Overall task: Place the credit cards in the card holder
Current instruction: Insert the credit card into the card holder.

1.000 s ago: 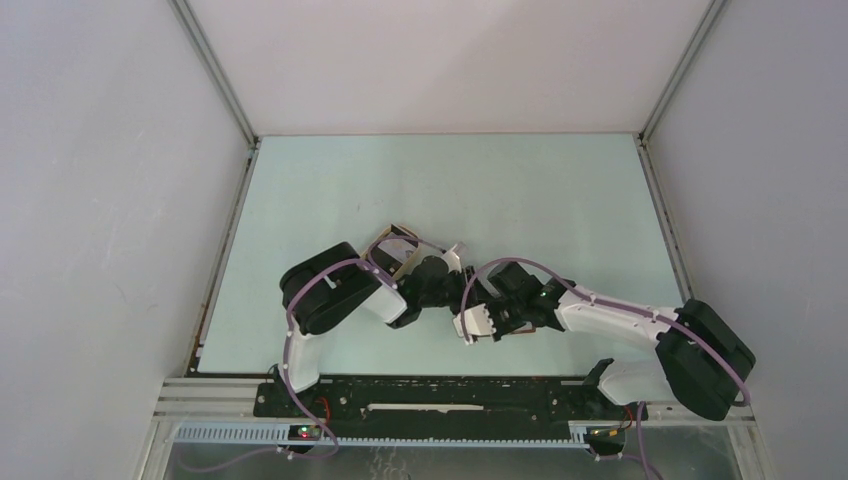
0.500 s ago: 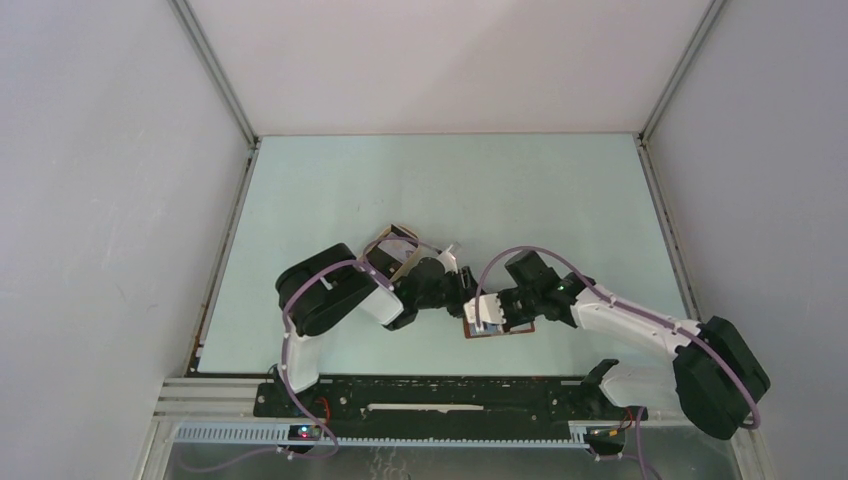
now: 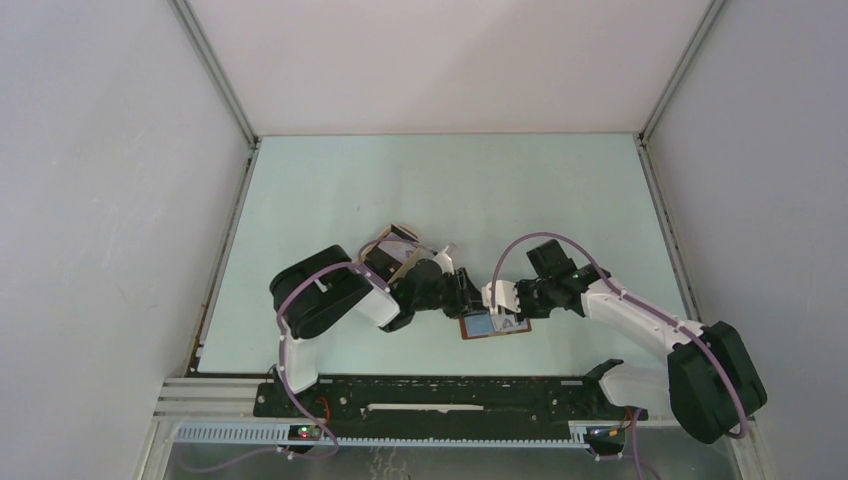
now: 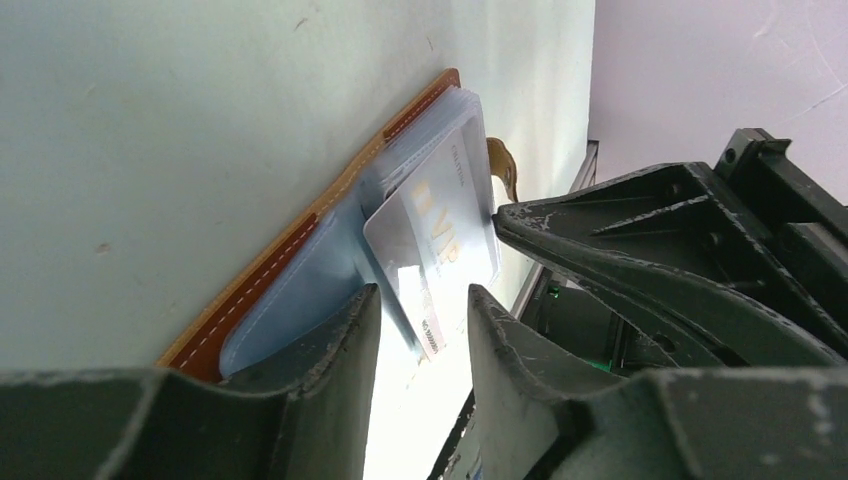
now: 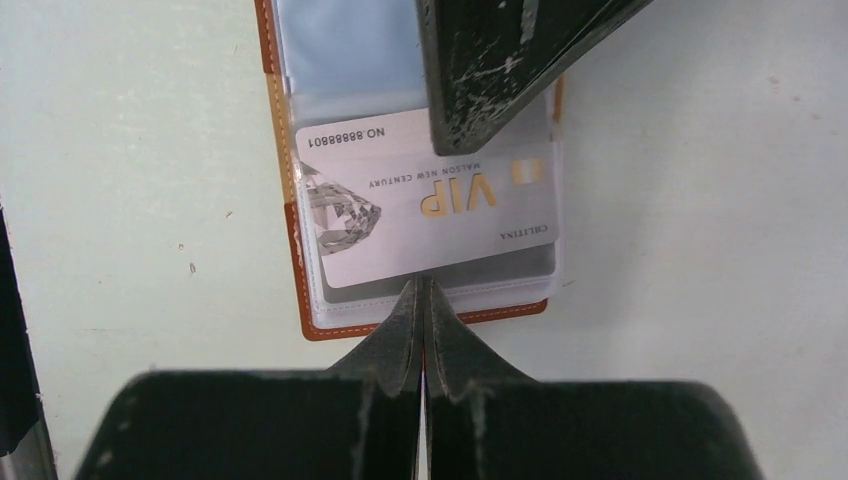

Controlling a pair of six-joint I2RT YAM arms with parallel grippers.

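Note:
The card holder (image 5: 300,262), a reddish-brown wallet, lies open on the table, its clear inner sleeves facing up; it also shows in the top view (image 3: 512,328) and the left wrist view (image 4: 250,290). A whitish-grey credit card (image 5: 430,205) marked VIP lies at a slight angle on its lower sleeve, partly in the pocket. My right gripper (image 5: 424,285) is shut and empty, its tips against the card's near edge. My left gripper (image 4: 420,295) is open, and one of its fingers (image 5: 480,70) rests on the wallet's upper half. Other cards are visible in the tan tray.
A tan tray (image 3: 398,240) sits behind the left arm's wrist, partly hidden by it. The two grippers meet over the wallet (image 3: 480,300), close to the table's near edge and the black base rail (image 3: 450,395).
My right gripper carried the whitish card onto the open wallet, let it go, drew back to the right and shut. The left gripper has stayed on the wallet.

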